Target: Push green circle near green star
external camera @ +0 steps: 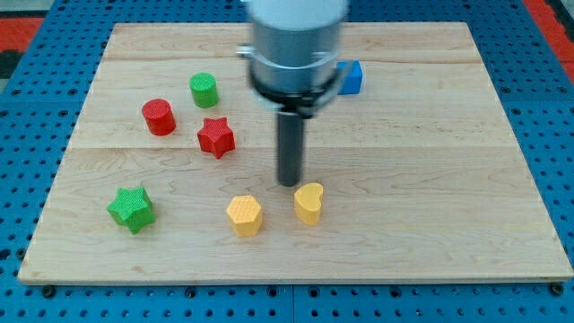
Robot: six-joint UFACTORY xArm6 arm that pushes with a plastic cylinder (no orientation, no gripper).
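Red star (215, 136) and red circle (159, 117) flank green circle's (204, 90) way.

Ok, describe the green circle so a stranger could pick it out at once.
Start at the wooden board and go to its upper left cluster. The green circle is the topmost block there, above the red star and right of the red circle. It is the only green round one.

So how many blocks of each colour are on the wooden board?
Green: 2, the green circle and the green star
Red: 2, the red circle and the red star
Yellow: 2, the yellow hexagon and the yellow heart
Blue: 1, the blue block, partly hidden
Total: 7
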